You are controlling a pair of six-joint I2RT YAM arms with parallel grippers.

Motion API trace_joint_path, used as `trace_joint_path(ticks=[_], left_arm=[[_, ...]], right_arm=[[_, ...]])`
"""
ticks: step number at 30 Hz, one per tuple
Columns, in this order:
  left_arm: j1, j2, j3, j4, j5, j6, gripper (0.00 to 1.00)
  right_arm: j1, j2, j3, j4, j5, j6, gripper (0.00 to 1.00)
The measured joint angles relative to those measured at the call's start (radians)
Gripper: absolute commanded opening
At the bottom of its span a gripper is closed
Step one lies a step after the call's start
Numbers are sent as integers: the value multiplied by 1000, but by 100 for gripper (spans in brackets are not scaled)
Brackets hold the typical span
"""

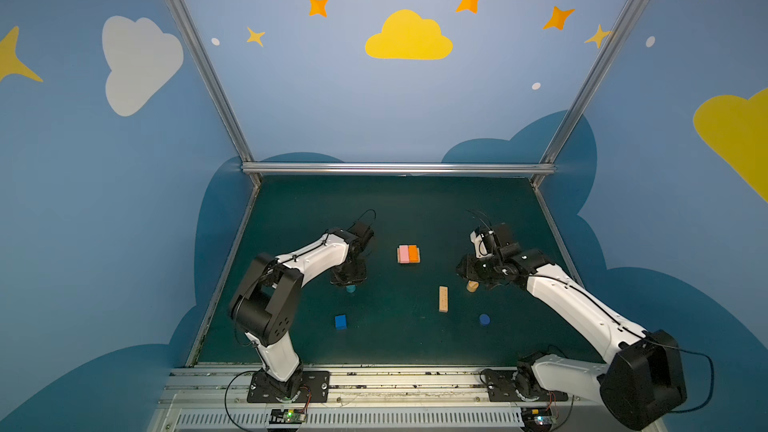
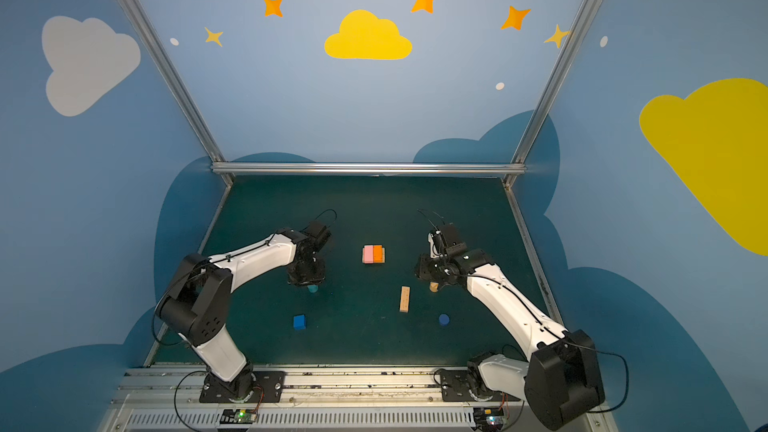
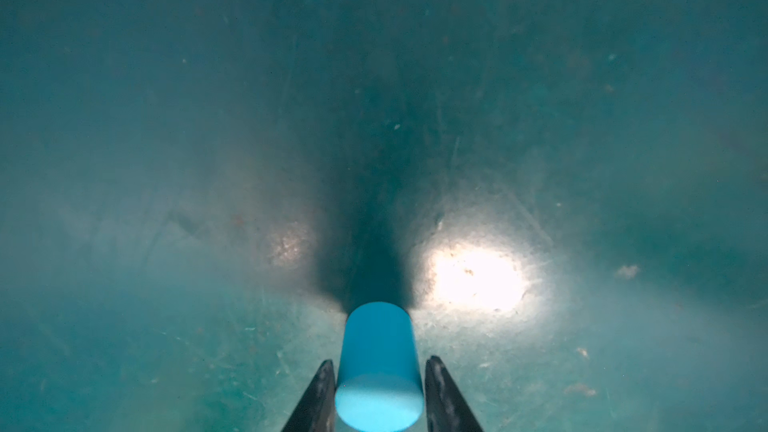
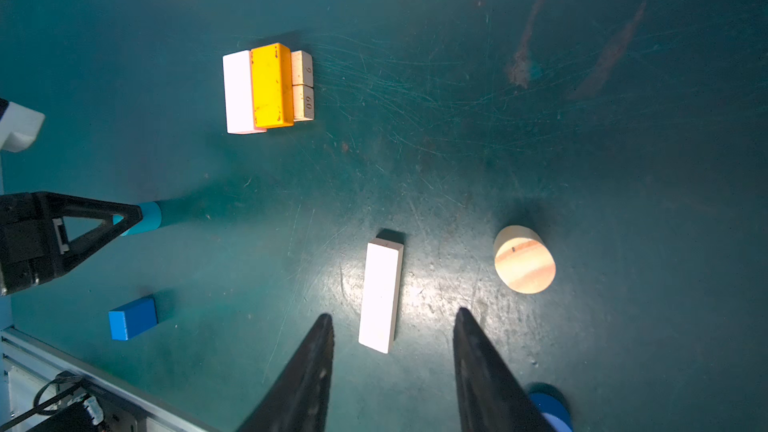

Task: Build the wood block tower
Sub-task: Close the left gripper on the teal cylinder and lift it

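Toward the left edge of the desk [image 1: 291, 209], the left hand [image 3: 381, 359] brackets the teal cylinder [image 3: 376, 338], contact unclear; probably light, stiff and slick, it wants pinching across its curved sides; the right hand [image 4: 393, 312] hangs released.

The left arm [image 1: 311, 261] and right arm [image 1: 577, 305] wear smooth white shells between chunky black joint housings, each mounted on a black base plate [image 1: 318, 378] fixed with silver screws. Thin black cables [image 1: 369, 210] loop off the wrists and bases; the jaws are black, tapering wedges.
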State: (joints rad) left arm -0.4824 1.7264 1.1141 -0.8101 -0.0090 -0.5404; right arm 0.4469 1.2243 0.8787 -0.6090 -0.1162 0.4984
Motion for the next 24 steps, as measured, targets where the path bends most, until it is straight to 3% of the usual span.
trace_joint_path(ticks=[8,24], left_arm=[[0,0,-2,5,1,0,39],[-2,-17,-23,25,26,1,38]], right_arm=[[0,0,0,1,0,0,46],[0,5,-10,16,-2,3,46]])
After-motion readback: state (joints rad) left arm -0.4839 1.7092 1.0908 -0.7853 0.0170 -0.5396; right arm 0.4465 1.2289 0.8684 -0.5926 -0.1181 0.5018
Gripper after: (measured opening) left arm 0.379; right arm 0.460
